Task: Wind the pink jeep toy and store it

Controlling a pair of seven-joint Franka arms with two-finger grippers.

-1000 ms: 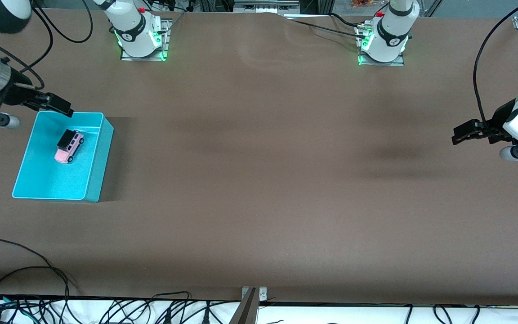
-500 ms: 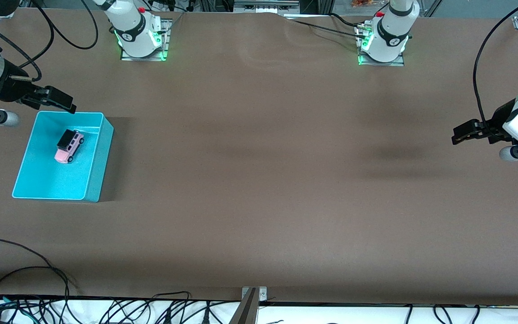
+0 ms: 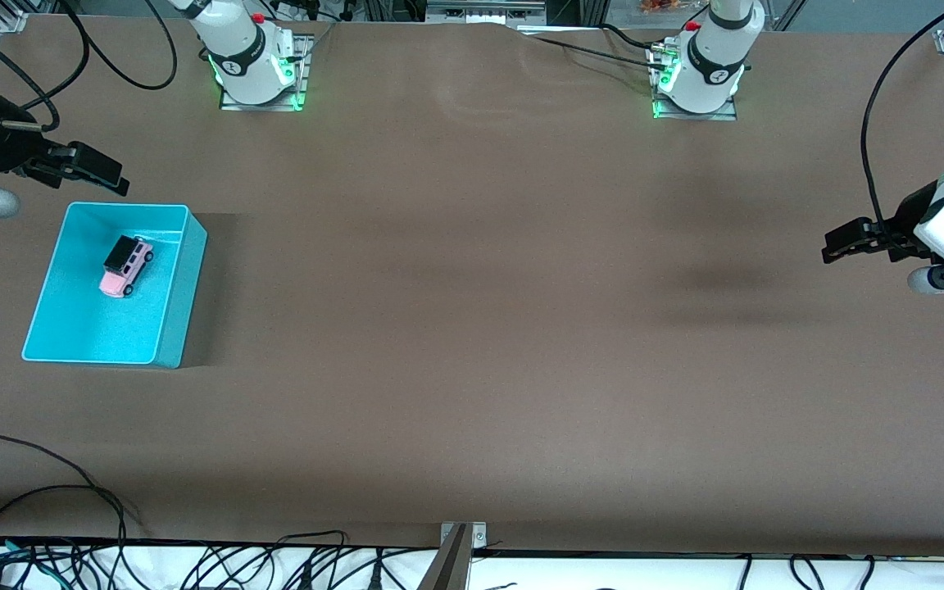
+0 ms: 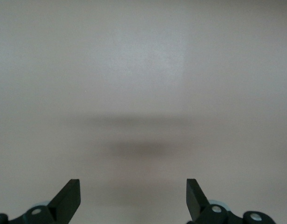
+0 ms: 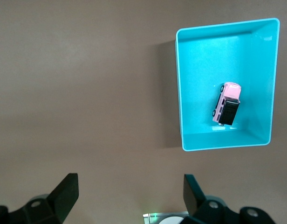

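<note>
The pink jeep toy (image 3: 126, 265), light pink with a black roof, lies inside the teal bin (image 3: 181, 295) at the right arm's end of the table. It shows in the right wrist view (image 5: 226, 103) inside the bin (image 5: 180, 88). My right gripper (image 3: 99, 174) is open and empty, up in the air over the bare table just past the bin's rim that lies toward the robots' bases. My left gripper (image 3: 841, 243) is open and empty, over the bare table at the left arm's end; it waits there.
The two arm bases (image 3: 255, 61) (image 3: 697, 70) stand along the table's edge by the robots. Cables (image 3: 70, 508) lie along the edge nearest the front camera. A brown cloth (image 3: 472, 328) covers the table.
My right gripper has moved off the bin's rim, toward the robots' bases and the table's end. The jeep, the bin and the left arm have not moved.
</note>
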